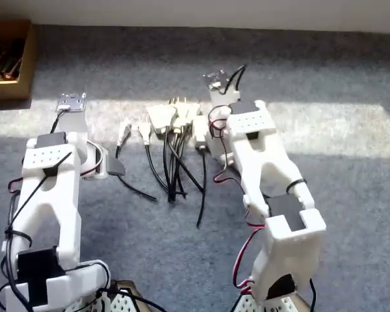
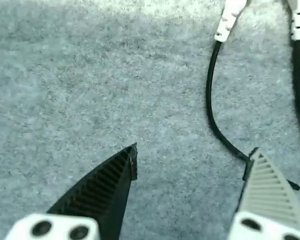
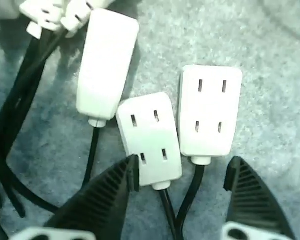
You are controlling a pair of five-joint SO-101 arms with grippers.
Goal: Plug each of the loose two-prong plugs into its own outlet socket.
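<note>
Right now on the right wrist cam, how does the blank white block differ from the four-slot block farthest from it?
The blank block shows a plain face with no slots; the far block shows four empty slots. The blank block lies beside the black cords and plugs; the far block has bare carpet on its outer side. They lie at a slight angle to each other. Both are white, each with a black cord at one end.

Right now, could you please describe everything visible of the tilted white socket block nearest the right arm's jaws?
The tilted white plastic socket block is rounded, rectangular, lying face up on grey carpet. Two pairs of narrow slots show, all empty. A black cord leaves its end through a short collar. It lies close beside a second white socket block, its cord end by the right gripper and its open jaws.
</note>
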